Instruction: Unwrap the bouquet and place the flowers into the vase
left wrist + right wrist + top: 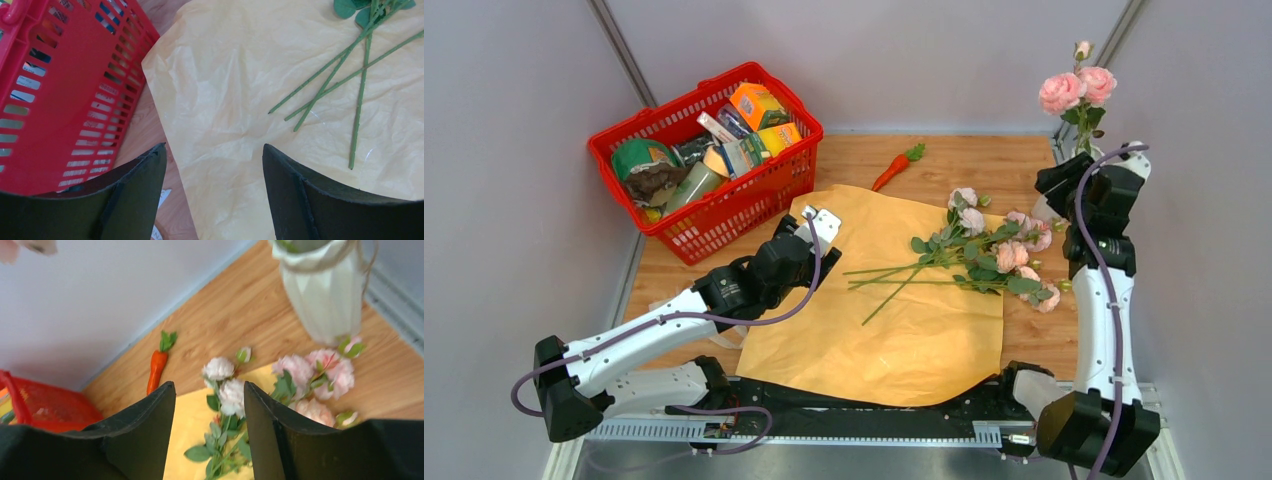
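A loose bunch of artificial flowers (984, 255) lies on flattened tan-yellow wrapping paper (874, 340) on the wooden bench (984, 160). Their long axis runs roughly left to right. The bare green stems (889, 278) fan out toward the left, and the pink and peach heads point right, toward the white ribbed vase (325, 295) in the far right corner, just beside the outermost heads. A few pink blooms (1076, 90) already stand upright in the vase. The right gripper (209, 385) hangs above the flower-head end near the vase, jaws spread and empty. The left gripper (214, 150) hovers over the paper's left edge beside a red basket (754, 190), jaws spread wide, holding nothing. The flowers look light, with thin wiry stems that would likely flex and slip in a grip, and the petals seem soft and easy to crush. The best hold is probably on a bare stem below the leaves, on one lying apart from its neighbours
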`<act>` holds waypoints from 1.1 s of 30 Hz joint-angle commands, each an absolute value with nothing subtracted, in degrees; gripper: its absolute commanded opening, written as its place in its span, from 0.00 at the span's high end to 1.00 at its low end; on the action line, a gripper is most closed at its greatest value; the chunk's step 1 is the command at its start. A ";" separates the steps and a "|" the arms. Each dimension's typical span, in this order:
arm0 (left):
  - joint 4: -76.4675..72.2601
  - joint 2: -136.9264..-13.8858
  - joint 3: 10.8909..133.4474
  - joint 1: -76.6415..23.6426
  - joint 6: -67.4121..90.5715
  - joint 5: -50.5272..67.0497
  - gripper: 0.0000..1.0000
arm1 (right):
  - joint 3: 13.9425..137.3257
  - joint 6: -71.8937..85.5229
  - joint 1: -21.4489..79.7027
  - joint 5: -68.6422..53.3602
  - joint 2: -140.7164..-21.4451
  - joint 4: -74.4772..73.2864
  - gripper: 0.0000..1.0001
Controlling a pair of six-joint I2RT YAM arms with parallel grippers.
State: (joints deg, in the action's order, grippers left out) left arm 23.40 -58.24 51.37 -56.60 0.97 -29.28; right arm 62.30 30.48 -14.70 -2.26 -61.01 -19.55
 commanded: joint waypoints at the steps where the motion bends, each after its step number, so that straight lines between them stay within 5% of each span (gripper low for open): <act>1: 23.11 -58.09 52.91 -56.69 0.17 -29.53 0.22 | 56.44 38.57 -14.59 -15.27 -56.69 -20.57 0.44; 9: 23.29 -58.45 52.91 -56.78 0.18 -29.79 0.22 | 42.81 51.75 -14.50 -18.54 -52.65 -26.89 0.56; 33: 23.91 -59.85 53.26 -56.69 0.26 -30.59 0.22 | 34.19 63.90 -14.33 -10.29 -60.02 -36.39 0.55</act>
